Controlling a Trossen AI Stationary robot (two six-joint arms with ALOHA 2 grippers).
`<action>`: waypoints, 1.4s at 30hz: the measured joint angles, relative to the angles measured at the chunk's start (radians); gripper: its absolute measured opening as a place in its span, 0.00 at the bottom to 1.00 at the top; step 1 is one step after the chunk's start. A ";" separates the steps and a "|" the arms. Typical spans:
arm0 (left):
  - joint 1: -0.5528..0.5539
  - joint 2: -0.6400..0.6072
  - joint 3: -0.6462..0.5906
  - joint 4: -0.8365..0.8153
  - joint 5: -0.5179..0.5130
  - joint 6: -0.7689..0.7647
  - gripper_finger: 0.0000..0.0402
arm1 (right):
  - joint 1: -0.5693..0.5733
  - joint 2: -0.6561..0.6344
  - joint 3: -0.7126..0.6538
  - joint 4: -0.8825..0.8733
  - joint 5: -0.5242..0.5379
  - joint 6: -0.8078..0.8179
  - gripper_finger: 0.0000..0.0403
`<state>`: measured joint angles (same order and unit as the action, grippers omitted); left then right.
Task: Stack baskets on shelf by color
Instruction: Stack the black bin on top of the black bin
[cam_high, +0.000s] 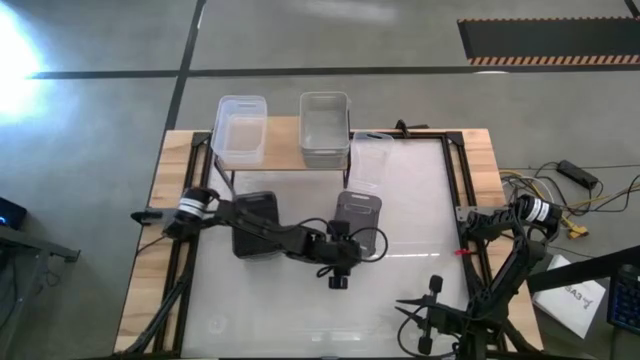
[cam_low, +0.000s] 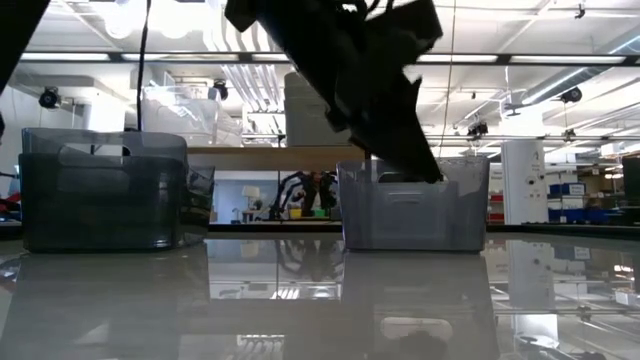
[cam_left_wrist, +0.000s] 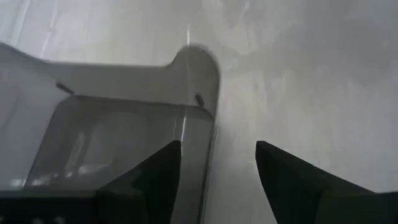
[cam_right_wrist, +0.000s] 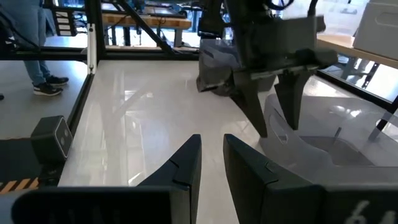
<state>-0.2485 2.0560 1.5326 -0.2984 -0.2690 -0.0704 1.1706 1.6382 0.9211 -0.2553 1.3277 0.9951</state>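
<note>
The shelf (cam_high: 283, 150) stands at the table's far side. A clear bin (cam_high: 240, 130) and a light grey bin (cam_high: 325, 128) rest on its wooden top. Another clear bin (cam_high: 368, 162) stands on the table beside it. A dark grey bin (cam_high: 255, 222) and a mid-grey bin (cam_high: 357, 218) stand mid-table. My left gripper (cam_left_wrist: 217, 162) is open and points down over the mid-grey bin's near wall (cam_left_wrist: 198, 124), close to a corner, with one finger inside and one outside. My right gripper (cam_right_wrist: 212, 149) waits near the table's front right with its fingers almost together, holding nothing.
The low view shows the dark grey bin (cam_low: 100, 190) and the mid-grey bin (cam_low: 415, 205) side by side with a gap between them. Bare white table (cam_high: 300, 320) lies toward the near edge. A person's legs (cam_right_wrist: 37, 56) show beyond the table.
</note>
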 joint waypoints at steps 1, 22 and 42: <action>0.000 0.005 0.000 -0.001 -0.002 -0.002 0.48 | 0.000 0.000 0.000 0.002 0.000 0.000 0.15; -0.135 -0.034 0.088 -0.215 -0.006 -0.056 0.00 | 0.000 0.000 -0.001 0.003 -0.001 0.000 0.15; -0.431 -0.207 0.297 -1.206 -0.511 -0.610 0.00 | 0.000 0.000 -0.010 0.005 -0.002 0.000 0.15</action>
<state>-0.6800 1.8488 1.8294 -1.5044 -0.7800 -0.6805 1.1706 1.6382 0.9112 -0.2507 1.3254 0.9947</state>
